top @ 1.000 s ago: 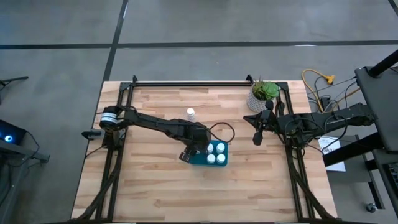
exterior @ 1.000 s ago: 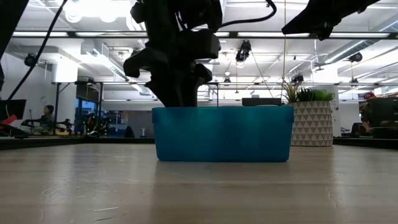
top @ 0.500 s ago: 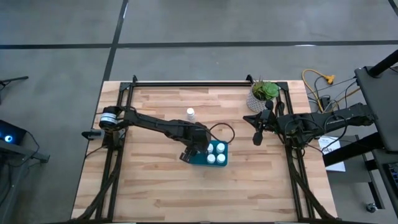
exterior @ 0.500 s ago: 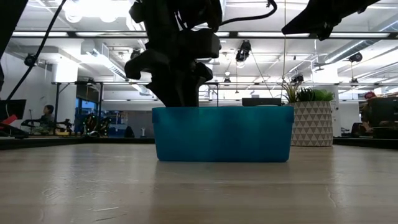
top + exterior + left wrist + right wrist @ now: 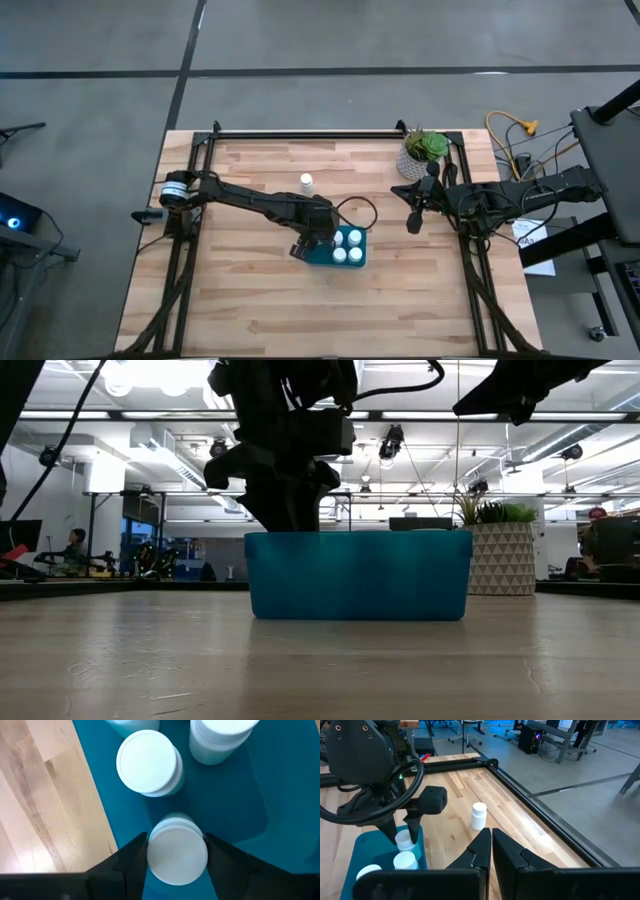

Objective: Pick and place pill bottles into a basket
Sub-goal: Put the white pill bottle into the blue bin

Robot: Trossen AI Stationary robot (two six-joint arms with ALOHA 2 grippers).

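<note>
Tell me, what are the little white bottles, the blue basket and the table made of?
The pill bottles look like smooth, matte white plastic with even, seamless caps. The basket seems to be moulded teal plastic, uniform in colour with rounded corners. The table looks like wooden butcher block: pale joined strips with visible grain, probably sealed.

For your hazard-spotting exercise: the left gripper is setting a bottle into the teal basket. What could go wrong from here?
1. The left gripper has a bottle between its fingers beside a neighbour bottle in the basket; lifting out could knock one over.
2. The last bottle stands alone on the table; a clumsy approach might topple it.
</note>
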